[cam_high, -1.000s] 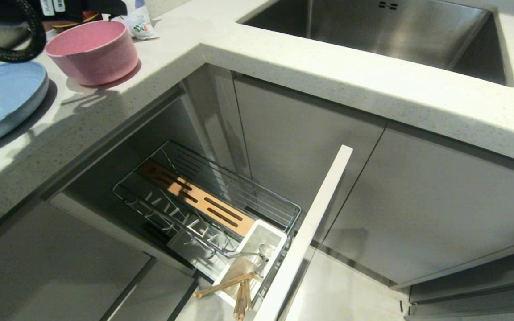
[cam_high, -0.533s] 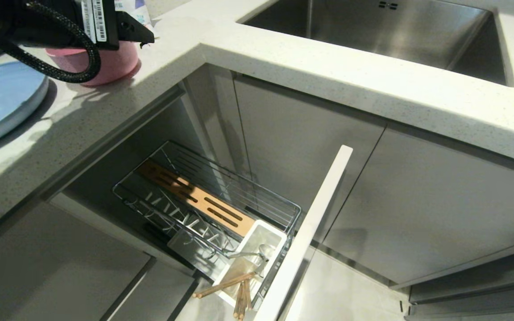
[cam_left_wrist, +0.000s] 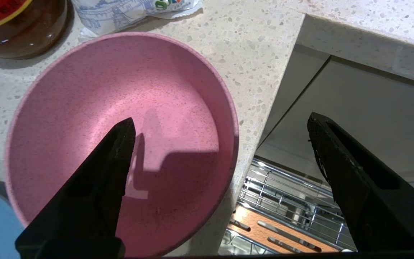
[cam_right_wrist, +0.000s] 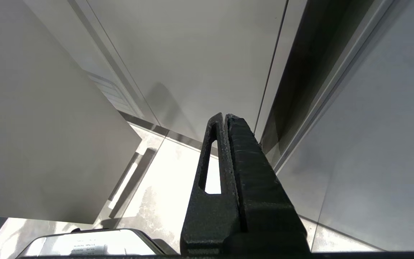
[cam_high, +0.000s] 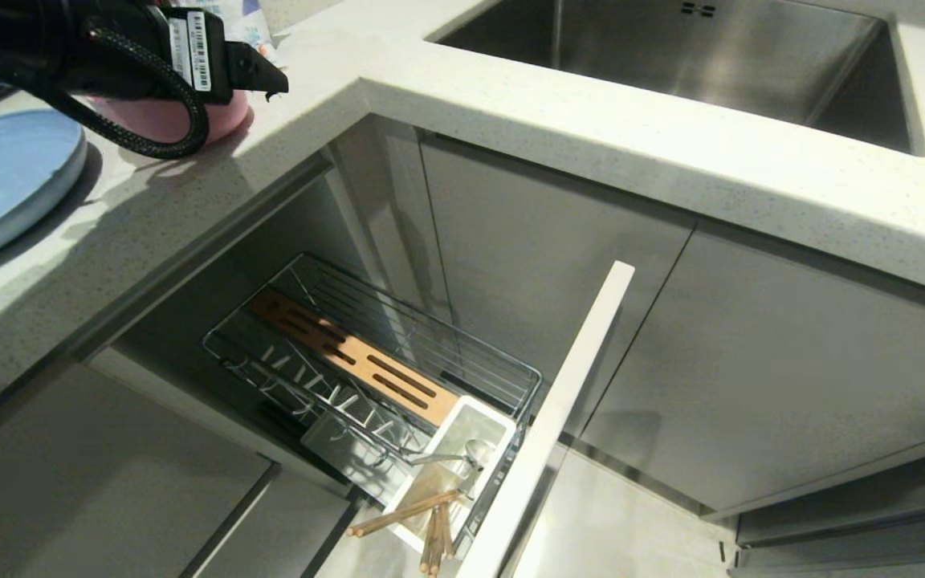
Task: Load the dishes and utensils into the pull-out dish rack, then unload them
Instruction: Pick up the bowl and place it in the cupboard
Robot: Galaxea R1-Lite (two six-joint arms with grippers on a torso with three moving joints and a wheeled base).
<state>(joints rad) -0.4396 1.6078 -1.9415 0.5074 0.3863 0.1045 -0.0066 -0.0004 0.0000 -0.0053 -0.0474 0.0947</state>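
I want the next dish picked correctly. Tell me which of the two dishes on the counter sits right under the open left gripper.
The pink bowl: the left gripper straddles its rim. The blue plate lies farther left.

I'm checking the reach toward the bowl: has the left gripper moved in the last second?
Yes. The left gripper has come in from the upper left, over the pink bowl, toward the counter corner.

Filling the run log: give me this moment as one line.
left gripper: open, fingers straddling pink bowl rim on counter | right gripper: shut, parked | utensils: in rack caddy
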